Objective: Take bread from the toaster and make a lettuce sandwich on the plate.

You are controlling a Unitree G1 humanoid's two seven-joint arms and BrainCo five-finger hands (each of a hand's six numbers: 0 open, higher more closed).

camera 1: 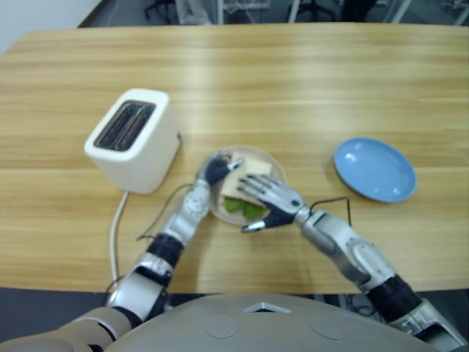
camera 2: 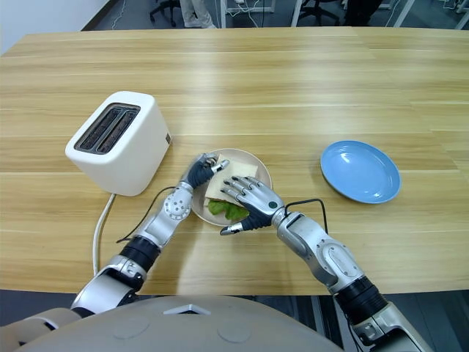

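On the wood-grain counter (camera 2: 293,88), square bread (camera 2: 233,174) is lying over ruffled lettuce (camera 2: 223,210) on the cream plate (camera 2: 242,153), with the right robot hand (camera 2: 253,199) lying splayed flat across it, gripping nothing. The left robot hand (camera 2: 198,172) is sitting at the plate's 10 o'clock rim; I cannot tell its grip. A boxy white toaster (camera 2: 121,147) is standing at 9 o'clock, a glossy blue plate (camera 2: 360,171) at 3.

Wooden worktop (camera 2: 293,81) carrying a toaster (camera 2: 117,143) and two plates.
The toaster stands at the left of the frame, its pale cord (camera 2: 97,235) trailing toward the lower edge. A cream plate (camera 2: 245,155) sits at centre and a blue plate (camera 2: 360,171) lies well apart at the right.
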